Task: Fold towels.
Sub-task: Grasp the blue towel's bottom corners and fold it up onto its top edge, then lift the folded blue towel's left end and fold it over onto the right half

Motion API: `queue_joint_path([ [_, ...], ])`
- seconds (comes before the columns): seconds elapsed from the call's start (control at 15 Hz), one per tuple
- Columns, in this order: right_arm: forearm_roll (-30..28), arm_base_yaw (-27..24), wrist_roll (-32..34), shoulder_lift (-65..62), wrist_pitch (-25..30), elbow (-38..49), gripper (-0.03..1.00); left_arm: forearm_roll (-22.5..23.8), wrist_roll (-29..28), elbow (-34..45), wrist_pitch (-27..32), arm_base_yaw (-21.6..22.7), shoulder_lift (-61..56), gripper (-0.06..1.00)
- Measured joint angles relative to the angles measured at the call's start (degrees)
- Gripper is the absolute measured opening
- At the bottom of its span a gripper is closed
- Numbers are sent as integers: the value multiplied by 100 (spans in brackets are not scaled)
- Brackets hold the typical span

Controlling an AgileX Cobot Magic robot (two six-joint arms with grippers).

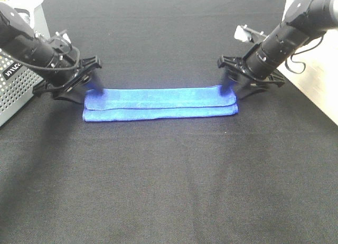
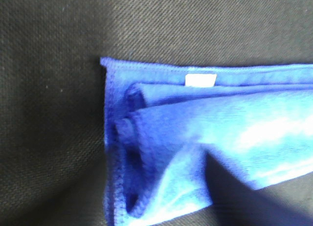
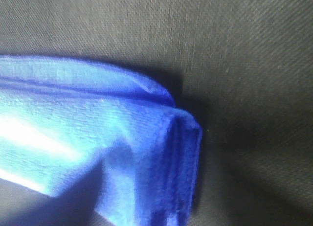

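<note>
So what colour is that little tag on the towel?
White. The tag sits at the hem of the bright blue towel, and the left wrist view shows it best.

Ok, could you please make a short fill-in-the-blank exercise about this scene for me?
The bright blue fuzzy microfibre towel lies folded in a long strip on a table covered in ____ cloth.
The small rectangular tag at its hem is ____.
The perforated grey basket stands at the ____ edge of the high camera's view.
Missing words: black; white; left.
</note>
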Motion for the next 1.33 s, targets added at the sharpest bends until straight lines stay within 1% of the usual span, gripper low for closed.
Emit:
queue_joint_path([
  [0.07, -17, 0, 0, -11, 115, -6, 82, 80, 0, -6, 17, 0, 0, 77],
  [0.2, -80, 0, 0, -138, 390, -6, 86, 206, 0, -6, 40, 0, 0, 80],
  [0.47, -80, 0, 0, -252, 533, -23, 87, 138, 0, -6, 52, -34, 155, 80],
  [0.67, -80, 0, 0, -252, 533, -23, 87, 74, 17, -11, -155, -201, 281, 80],
  [0.73, -80, 0, 0, -252, 533, -23, 87, 52, 17, -11, -304, -275, 292, 76],
  [0.8, -80, 0, 0, -252, 533, -23, 87, 34, 17, -11, -355, -309, 315, 70],
  [0.87, -80, 0, 0, -252, 533, -23, 87, 23, 17, -11, -384, -321, 344, 57],
  [1.0, -80, 0, 0, -252, 533, -23, 87, -6, -6, -11, -395, -338, 390, 18],
  [1.07, -80, 0, 0, -252, 533, -23, 87, -11, -6, -11, -395, -338, 390, 7],
  [1.2, -80, 0, 0, -252, 533, -23, 87, 6, -6, -11, -292, -327, 378, 5],
  [1.27, -80, 0, 0, -252, 544, -23, 87, 258, -57, -11, -52, -258, 275, 5],
  [1.33, -80, 0, 0, -252, 573, -23, 87, 613, -206, -11, 149, -195, 132, 5],
])
